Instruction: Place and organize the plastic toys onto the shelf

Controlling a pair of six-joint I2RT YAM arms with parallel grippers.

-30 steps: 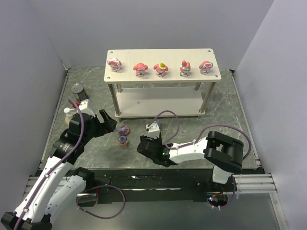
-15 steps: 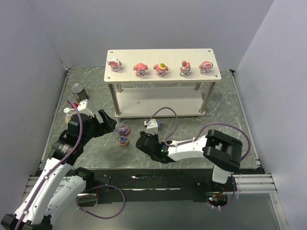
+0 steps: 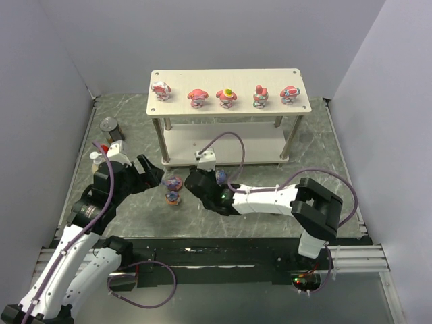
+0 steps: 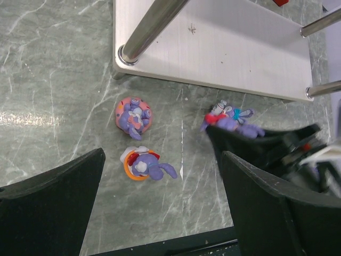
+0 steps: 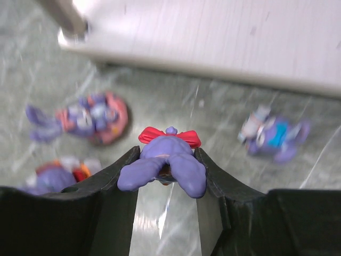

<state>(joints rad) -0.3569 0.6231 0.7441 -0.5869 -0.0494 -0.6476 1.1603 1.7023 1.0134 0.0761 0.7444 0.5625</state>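
One red-bowed purple toy (image 5: pixel 169 152) pinched in right tool (image 5: pixel 166 160), face hidden, left tool (image 4: pixel 162 156) spread wide

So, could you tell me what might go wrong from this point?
1. The right gripper pinches the red-bowed purple toy with its ears sticking out; it could slip on the way to the shelf.
2. The open left gripper hovers close by, over the pink-based toy and the orange-based toy, so the arms might collide.
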